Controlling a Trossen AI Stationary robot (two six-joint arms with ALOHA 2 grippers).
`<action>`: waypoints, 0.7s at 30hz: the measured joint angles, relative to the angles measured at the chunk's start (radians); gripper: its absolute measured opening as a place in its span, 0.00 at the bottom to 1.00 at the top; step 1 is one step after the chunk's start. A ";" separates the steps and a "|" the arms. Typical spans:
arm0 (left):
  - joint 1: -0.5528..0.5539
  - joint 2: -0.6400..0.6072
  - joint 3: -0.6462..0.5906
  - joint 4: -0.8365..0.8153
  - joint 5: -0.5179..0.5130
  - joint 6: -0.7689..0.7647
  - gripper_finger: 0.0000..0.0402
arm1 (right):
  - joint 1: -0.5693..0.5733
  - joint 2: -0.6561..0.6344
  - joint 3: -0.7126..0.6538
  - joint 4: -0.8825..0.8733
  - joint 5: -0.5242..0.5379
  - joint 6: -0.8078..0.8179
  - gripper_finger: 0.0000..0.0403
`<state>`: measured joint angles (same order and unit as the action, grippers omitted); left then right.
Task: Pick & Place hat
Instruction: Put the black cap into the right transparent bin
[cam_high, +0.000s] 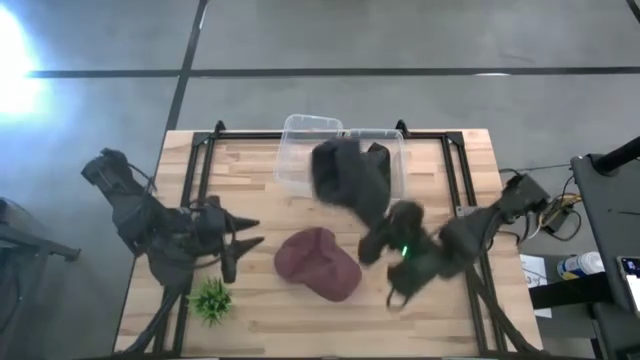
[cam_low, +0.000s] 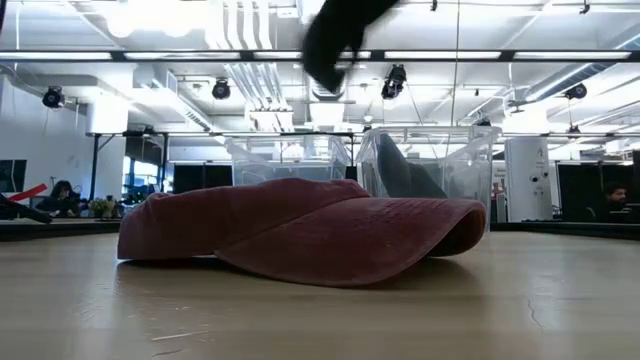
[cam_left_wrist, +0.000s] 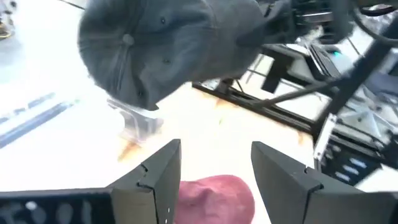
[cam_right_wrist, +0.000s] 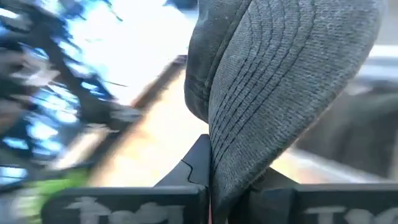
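Note:
A dark grey cap (cam_high: 350, 178) hangs in the air over the two clear bins (cam_high: 300, 150), carried by my right gripper (cam_high: 383, 240), which is shut on it. The cap also shows high in the low view (cam_low: 335, 35) and in the left wrist view (cam_left_wrist: 161, 50). A maroon cap (cam_high: 318, 263) lies on the table's middle with its brim on the wood (cam_low: 300, 235). My left gripper (cam_high: 245, 235) waits open to the left of the maroon cap, touching nothing. My right gripper holds the grey cap by its stitched brim (cam_right_wrist: 249, 143), pinched edge-on between the two fingers (cam_right_wrist: 196, 165). The fingers reach in from the table's right side. The cap is lifted clear of the table, and its crown (cam_high: 340, 165) is over the bins.
A small green plant (cam_high: 210, 298) stands near the table's near left corner. The two clear bins sit side by side at the far edge (cam_low: 430, 160). Black frame rails (cam_high: 200, 170) run along both table sides. Bare wood lies at the near edge.

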<state>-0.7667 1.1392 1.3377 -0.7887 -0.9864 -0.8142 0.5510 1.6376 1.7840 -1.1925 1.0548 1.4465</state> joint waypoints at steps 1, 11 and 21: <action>0.002 -0.010 -0.010 0.001 -0.009 -0.002 0.47 | -0.027 -0.023 -0.001 -0.067 -0.020 -0.006 0.03; 0.032 -0.018 -0.111 0.002 -0.101 -0.121 0.47 | -0.385 -0.126 -0.019 -0.369 -0.305 -0.233 0.03; 0.108 -0.018 -0.225 0.004 -0.062 -0.334 0.47 | -0.807 0.005 -0.113 -0.263 -0.886 -0.617 0.03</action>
<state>-0.6585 1.1213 1.1126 -0.7849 -1.0486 -1.1482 -0.2560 1.6430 1.6707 -1.4558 0.1693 0.8293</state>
